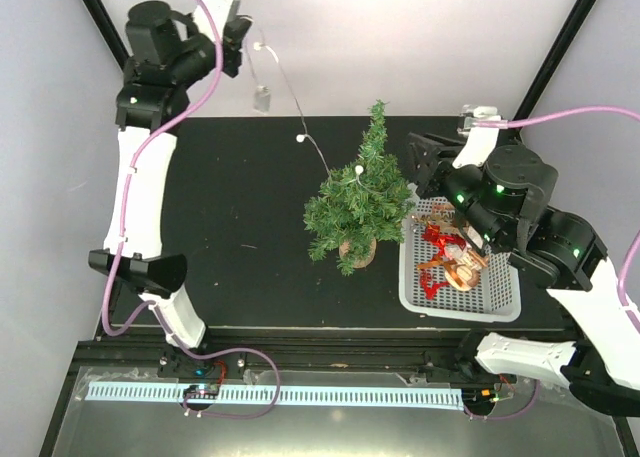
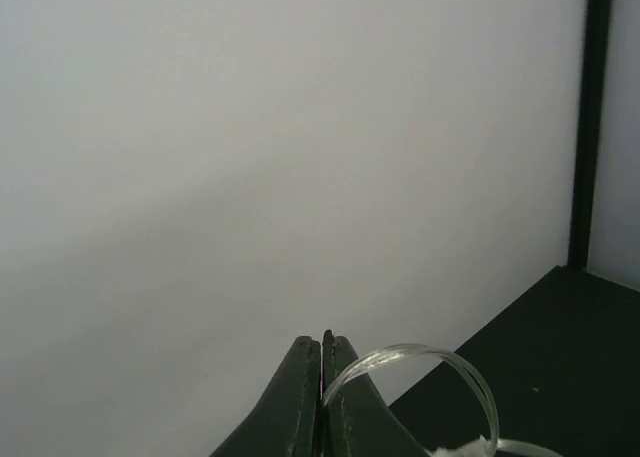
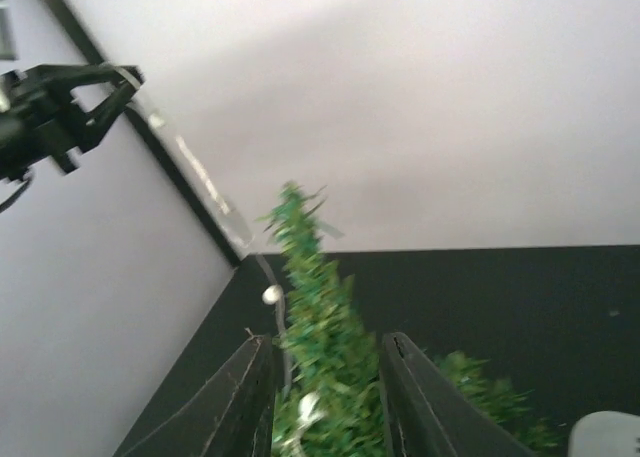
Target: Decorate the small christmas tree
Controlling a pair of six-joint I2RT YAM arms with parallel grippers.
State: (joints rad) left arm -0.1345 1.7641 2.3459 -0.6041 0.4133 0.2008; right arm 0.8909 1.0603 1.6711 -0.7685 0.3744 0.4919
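Observation:
The small christmas tree (image 1: 360,202) stands upright mid-table on its round tan base (image 1: 357,249). A clear light string (image 1: 285,82) with white bulbs runs from the tree's upper branches up to my left gripper (image 1: 243,39). That gripper is raised at the back left and is shut on the string's end (image 2: 440,362); its closed tips show in the left wrist view (image 2: 322,352). My right gripper (image 1: 418,172) is open and empty, just right of the tree. In the right wrist view the tree (image 3: 320,307) and a bulb (image 3: 271,294) show between its fingers (image 3: 325,362).
A white basket (image 1: 505,297) with red and tan ornaments (image 1: 445,257) sits at the right, partly under my right arm. A small clear tag (image 1: 262,99) hangs from the string. White walls and black frame posts bound the black mat.

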